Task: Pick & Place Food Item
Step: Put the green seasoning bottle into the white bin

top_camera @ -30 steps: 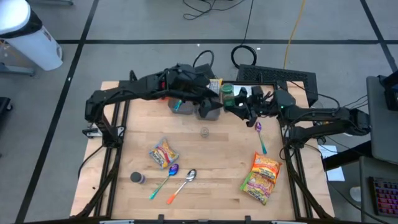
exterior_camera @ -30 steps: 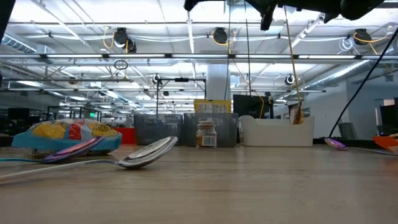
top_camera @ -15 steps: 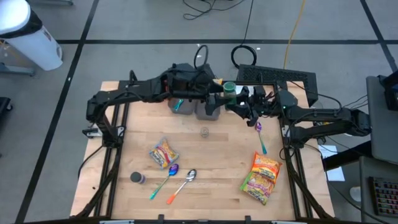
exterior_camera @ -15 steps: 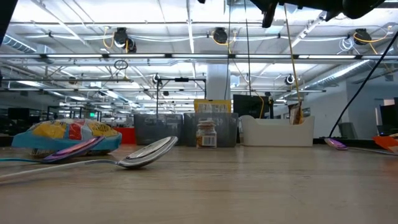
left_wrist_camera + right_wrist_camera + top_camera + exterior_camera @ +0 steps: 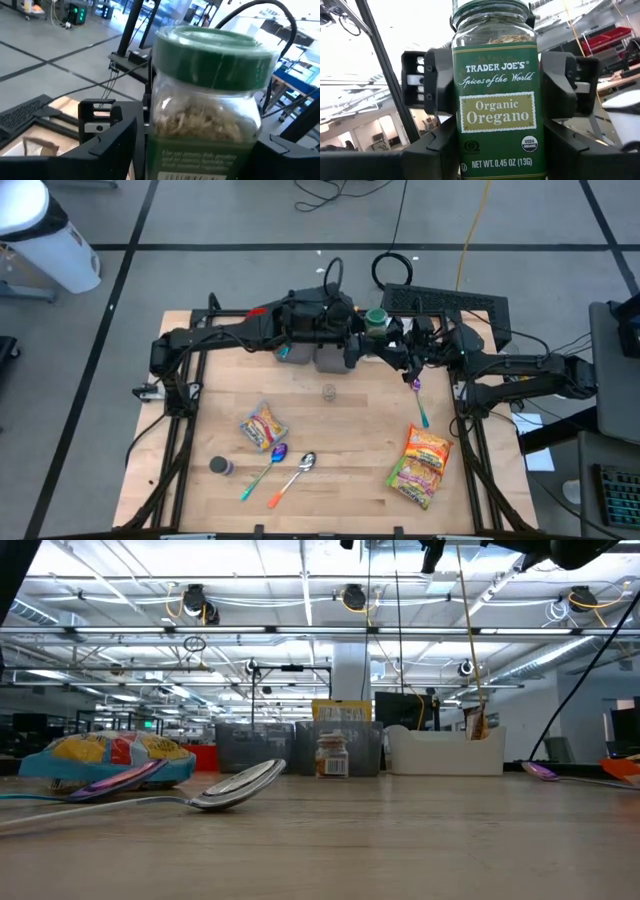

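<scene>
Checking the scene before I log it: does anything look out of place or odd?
One thing: the oregano jar is off the table, between the right gripper and left gripper, a mid-air handover. No spill or damage shows.

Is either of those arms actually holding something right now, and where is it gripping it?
Yes. The right gripper holds a green-lidded oregano jar by its lower body, upright in the air. The left gripper has its fingers on either side of the same jar; whether they grip it, I cannot tell.
</scene>
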You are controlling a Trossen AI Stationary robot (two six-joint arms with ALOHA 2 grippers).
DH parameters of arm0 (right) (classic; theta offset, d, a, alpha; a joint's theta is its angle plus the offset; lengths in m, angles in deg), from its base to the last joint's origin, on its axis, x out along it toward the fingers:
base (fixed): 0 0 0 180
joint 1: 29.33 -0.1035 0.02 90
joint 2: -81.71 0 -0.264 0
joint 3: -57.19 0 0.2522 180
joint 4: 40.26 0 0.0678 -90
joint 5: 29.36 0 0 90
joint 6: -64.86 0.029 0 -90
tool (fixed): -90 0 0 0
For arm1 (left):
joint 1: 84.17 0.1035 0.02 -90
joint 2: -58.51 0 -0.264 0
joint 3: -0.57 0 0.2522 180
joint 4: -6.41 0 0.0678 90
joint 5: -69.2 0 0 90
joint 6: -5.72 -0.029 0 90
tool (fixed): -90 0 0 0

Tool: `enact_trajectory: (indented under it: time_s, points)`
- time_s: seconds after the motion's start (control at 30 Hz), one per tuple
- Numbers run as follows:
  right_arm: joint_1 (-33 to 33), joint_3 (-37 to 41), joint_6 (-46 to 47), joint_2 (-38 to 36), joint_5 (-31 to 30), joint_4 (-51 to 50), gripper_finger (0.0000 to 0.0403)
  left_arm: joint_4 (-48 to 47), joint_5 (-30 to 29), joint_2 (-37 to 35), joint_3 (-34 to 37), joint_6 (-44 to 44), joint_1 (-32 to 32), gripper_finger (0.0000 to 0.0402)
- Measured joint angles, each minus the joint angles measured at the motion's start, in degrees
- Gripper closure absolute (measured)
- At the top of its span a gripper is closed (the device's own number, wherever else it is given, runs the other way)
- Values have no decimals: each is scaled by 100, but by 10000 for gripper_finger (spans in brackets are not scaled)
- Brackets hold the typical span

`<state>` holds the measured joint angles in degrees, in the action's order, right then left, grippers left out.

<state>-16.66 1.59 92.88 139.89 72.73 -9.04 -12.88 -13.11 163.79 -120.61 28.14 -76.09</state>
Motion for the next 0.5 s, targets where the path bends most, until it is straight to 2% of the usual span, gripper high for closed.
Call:
enact_trajectory:
  time_s: [0.37, 0.5]
  points:
    - [0, 2, 3, -2, 13, 1, 209, 9, 2, 6, 0, -41, 24, 123]
    - [0, 2, 3, -2, 11, -25, 209, 68, 8, 11, 0, -134, 28, 140]
